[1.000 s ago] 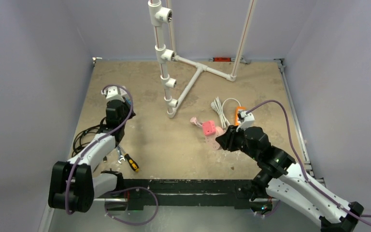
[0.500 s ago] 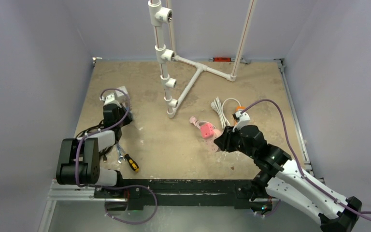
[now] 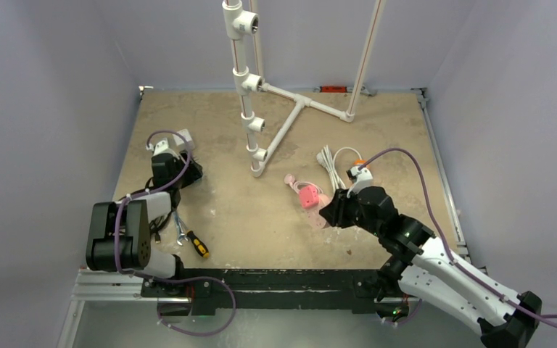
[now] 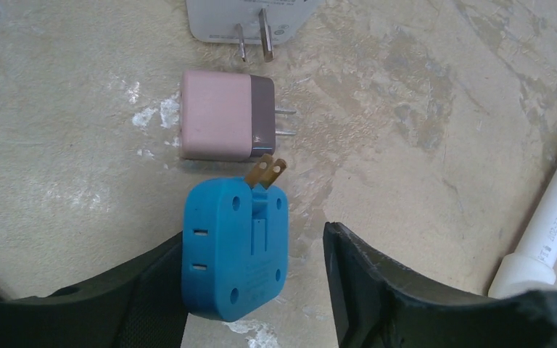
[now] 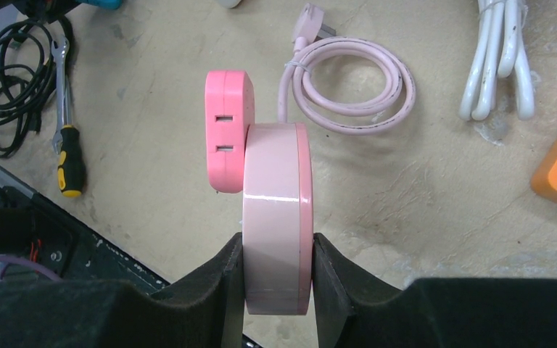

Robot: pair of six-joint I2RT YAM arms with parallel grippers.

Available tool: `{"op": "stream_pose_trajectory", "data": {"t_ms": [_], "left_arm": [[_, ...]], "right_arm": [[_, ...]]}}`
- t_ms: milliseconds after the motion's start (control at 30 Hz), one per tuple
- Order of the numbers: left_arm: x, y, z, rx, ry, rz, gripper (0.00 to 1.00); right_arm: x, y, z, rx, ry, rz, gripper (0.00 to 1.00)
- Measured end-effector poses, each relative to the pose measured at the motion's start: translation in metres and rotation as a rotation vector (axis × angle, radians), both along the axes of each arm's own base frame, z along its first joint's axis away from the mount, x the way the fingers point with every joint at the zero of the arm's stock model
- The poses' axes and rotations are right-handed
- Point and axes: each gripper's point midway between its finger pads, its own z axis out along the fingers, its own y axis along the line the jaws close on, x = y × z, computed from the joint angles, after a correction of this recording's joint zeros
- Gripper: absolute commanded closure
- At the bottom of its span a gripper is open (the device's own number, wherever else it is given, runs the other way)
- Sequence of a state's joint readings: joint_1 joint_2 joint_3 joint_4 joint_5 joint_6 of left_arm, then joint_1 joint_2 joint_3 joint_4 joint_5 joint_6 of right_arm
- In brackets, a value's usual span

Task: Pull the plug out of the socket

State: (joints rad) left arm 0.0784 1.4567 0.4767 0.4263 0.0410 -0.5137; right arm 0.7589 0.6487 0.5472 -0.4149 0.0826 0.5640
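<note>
Your right pincer is clamped on flat faces of round pink socket, holding it on edge. Likely reason: pink plug juts sideways off socket's face, free to grab. Plug not yet out.

Your left pincer has jaws apart, blue adapter lying between them on table, well apart from socket.

Right wrist view shows plug seated flush against socket. Top view gives only small pink shapes there, but alone shows left pincer far across from socket.

You see smooth, glossy pink plastic on the round socket, and duller pink plastic on the plug. The blue adapter is matt plastic with brassy metal prongs. The desk looks rough, mottled and worn.
</note>
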Motion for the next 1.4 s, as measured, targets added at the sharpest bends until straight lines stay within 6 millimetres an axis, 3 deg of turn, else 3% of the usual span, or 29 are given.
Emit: {"op": "stream_pose_trajectory", "data": {"t_ms": [267, 567, 700, 767, 933, 1133, 1267, 1400], "left_arm": [[-0.004, 0.005, 0.014, 0.018, -0.04, 0.025, 0.23], [-0.02, 0.027, 0.038, 0.085, -0.075, 0.145, 0.24], [-0.031, 0.023, 0.052, 0.093, -0.102, 0.151, 0.28], [-0.036, 0.005, 0.062, 0.098, -0.12, 0.105, 0.29], [-0.059, -0.06, 0.084, 0.086, -0.142, -0.097, 0.32], [-0.09, -0.09, 0.112, 0.032, -0.208, -0.221, 0.34], [-0.108, -0.126, 0.118, -0.036, -0.219, -0.386, 0.35], [-0.131, -0.168, 0.107, -0.09, -0.16, -0.586, 0.35]], "right_arm": [[0.0, 0.005, -0.002, 0.0, 0.008, 0.021, 1.0], [0.001, 0.007, -0.001, 0.008, 0.002, 0.029, 1.0], [-0.003, 0.011, -0.004, 0.016, 0.006, 0.061, 1.0], [-0.005, 0.014, -0.005, 0.022, 0.006, 0.081, 1.0], [-0.01, 0.022, -0.01, 0.04, 0.015, 0.135, 1.0], [-0.014, 0.036, -0.028, 0.034, 0.07, 0.205, 1.0], [-0.015, 0.039, -0.033, 0.025, 0.079, 0.233, 1.0], [-0.019, 0.046, -0.032, 0.041, 0.08, 0.283, 1.0]]}}
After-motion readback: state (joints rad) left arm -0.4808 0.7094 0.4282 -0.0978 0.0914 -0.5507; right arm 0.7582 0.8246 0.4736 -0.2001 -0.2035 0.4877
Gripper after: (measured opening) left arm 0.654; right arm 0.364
